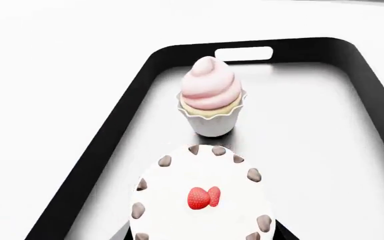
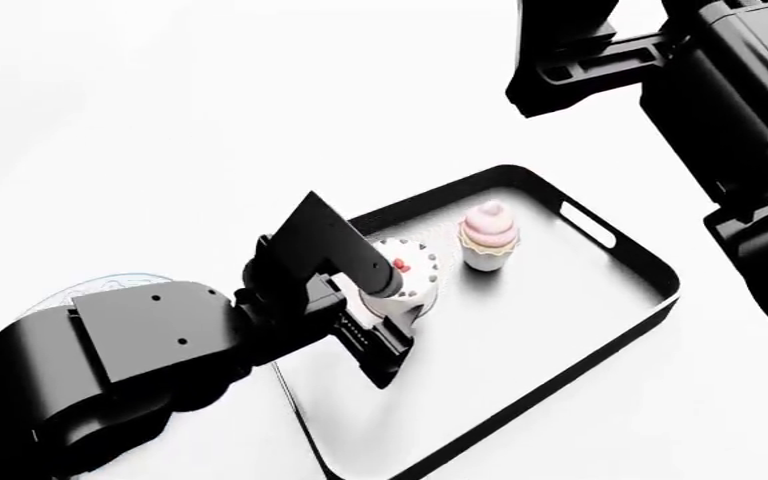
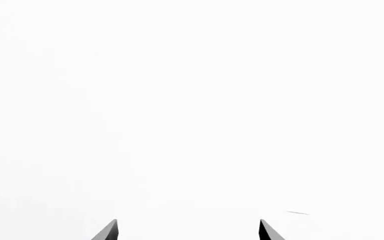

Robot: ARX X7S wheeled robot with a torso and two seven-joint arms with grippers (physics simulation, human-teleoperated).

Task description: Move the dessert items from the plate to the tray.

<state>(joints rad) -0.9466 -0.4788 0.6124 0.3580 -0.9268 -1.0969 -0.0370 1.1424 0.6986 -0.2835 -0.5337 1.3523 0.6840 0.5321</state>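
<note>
White tray (image 2: pixel 624 330), left jaws gripping mini cake (image 2: pixel 404 268), cupcake (image 2: pixel 488 238) beyond, right jaws spread.

Both arms are matte black, blocky-shelled with small round screws; the right end effector (image 3: pixel 188 231) ends in thin pointed dark tips.

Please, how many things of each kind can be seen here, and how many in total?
Cupcake: 1
Mini cake: 1
Tray: 1
Plate, only an edge showing behind the left arm: 1
Total: 4
</note>
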